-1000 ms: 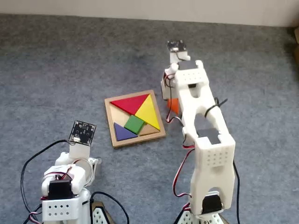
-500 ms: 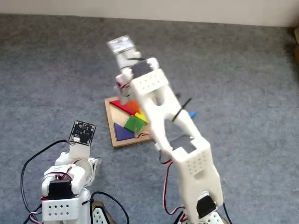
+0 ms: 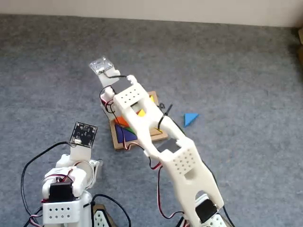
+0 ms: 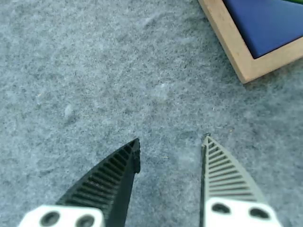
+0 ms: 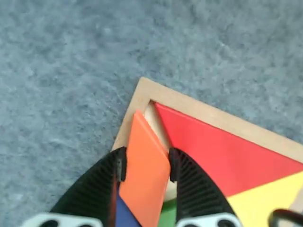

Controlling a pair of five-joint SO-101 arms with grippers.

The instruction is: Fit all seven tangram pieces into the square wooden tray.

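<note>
The orange piece [image 5: 144, 175] is clamped by its 2 long edges in the right gripper [image 5: 144, 163], above the corner of the wooden tray [image 5: 213, 113], just beside the red triangle [image 5: 222, 146]. It is judged thin, stiff, light and smooth (a slack pinch could let it slip). The left gripper [image 4: 170, 151] is held apart over the carpet [image 4: 94, 71]. 1 blue triangle [image 3: 190, 118] lies outside the tray. Whether the orange piece touches the tray cannot be told, and in the high view much of the tray is hidden by the right arm [image 3: 156, 127].

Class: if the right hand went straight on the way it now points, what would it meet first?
Probably the wooden tray, at the corner beside the red triangle, its held orange piece touching first; depth unclear.
</note>
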